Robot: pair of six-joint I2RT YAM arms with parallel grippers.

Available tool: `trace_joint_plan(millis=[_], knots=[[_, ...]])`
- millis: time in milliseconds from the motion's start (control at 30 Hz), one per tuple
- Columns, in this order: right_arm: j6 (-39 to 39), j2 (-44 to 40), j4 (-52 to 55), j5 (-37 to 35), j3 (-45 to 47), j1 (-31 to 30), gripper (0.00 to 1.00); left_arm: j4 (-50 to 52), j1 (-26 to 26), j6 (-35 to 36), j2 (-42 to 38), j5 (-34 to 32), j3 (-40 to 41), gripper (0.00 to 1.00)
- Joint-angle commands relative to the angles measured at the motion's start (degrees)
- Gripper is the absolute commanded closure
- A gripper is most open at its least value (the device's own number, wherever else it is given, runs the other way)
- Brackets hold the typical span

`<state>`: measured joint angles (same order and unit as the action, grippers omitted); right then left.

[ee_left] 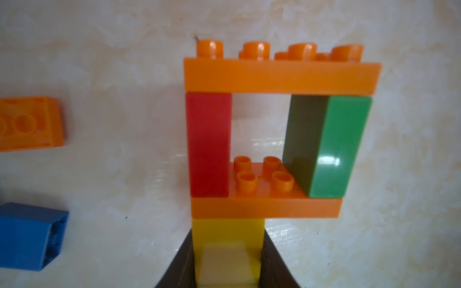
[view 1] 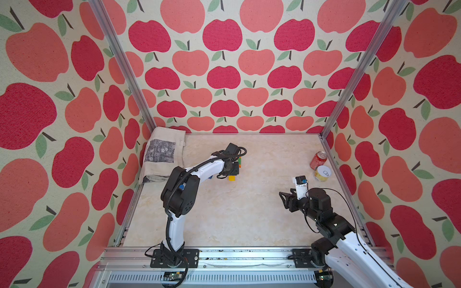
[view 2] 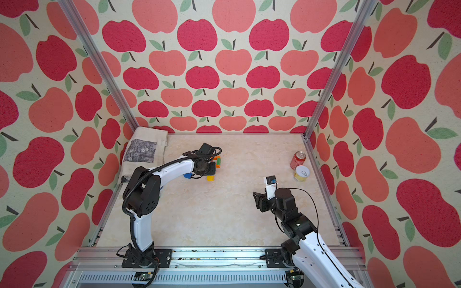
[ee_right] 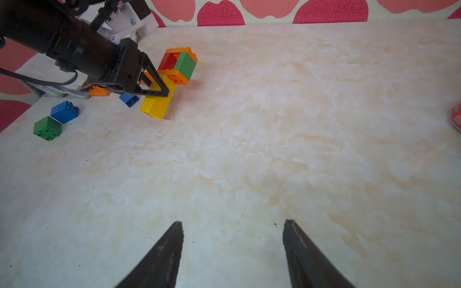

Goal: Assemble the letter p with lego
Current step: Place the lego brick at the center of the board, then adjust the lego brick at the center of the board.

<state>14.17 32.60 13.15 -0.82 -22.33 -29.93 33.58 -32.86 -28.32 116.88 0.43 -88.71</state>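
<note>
Marble-look table [view 1: 237,212] carried everything, with a folded printed cloth [view 1: 163,154] in the far-left corner. Lego P [ee_left: 282,77] looked complete: two orange bars, red and green uprights between them, yellow stem [ee_left: 228,237] below. It sat far left-centre and was tilted. Couldn't tell if the stem's lower end touched the table. Left tool [ee_right: 161,87] was clamped narrow on the yellow stem, so the P's long axis ran straight out from that tool, loop end farthest. Right tool [ee_right: 232,222] stood wide and empty at near right, well apart from the P. Left arm was clearly nearer. My read: only set-down and release to go. Red soda can [view 1: 318,159] and pull-tab tin [view 1: 322,173] stood far right, tops on, contents unseen. Loose green brick [ee_right: 47,128], blue brick [ee_right: 64,111] and orange brick [ee_right: 99,91] lay left of the P.
</note>
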Motion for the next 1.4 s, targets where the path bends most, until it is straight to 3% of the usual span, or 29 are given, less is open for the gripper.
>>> trace_joint_plan(millis=[0, 367, 600, 667, 800, 967, 1167, 1367], knots=[[1.60, -1.27, -3.89, -0.45, 0.81, 0.14, 0.33, 11.33, 0.47, -2.90, 3.83, -0.60, -6.49, 0.72], [2.17, -1.75, -2.07, -1.38, 0.90, 0.14, 0.33, 27.68, 1.77, -1.39, 17.52, 0.78, -29.50, 0.72], [2.11, -2.36, -1.90, -2.03, 1.25, 0.14, 0.33, 27.93, 1.31, -0.28, 20.56, 2.33, -34.19, 0.60], [2.02, -2.11, -1.80, -2.23, 1.23, 0.16, 0.33, 27.37, 1.05, -0.08, 19.87, 2.10, -33.94, 0.53], [1.91, -1.84, -2.11, -2.27, 1.41, 0.15, 0.33, 25.42, 1.06, -0.06, 16.74, 2.12, -31.09, 0.49], [1.85, -1.60, -2.59, -2.26, 1.53, 0.14, 0.33, 20.17, 2.06, -0.34, 7.40, 0.20, -20.74, 0.44], [1.83, -1.04, -3.13, -1.73, 1.65, 0.14, 0.33, 16.90, 7.28, 0.43, -4.03, -4.36, -6.72, 0.38], [1.82, -0.92, -3.30, -1.90, 1.85, 0.14, 0.33, 15.62, 12.66, 2.37, -3.62, -4.24, -3.89, 0.31]])
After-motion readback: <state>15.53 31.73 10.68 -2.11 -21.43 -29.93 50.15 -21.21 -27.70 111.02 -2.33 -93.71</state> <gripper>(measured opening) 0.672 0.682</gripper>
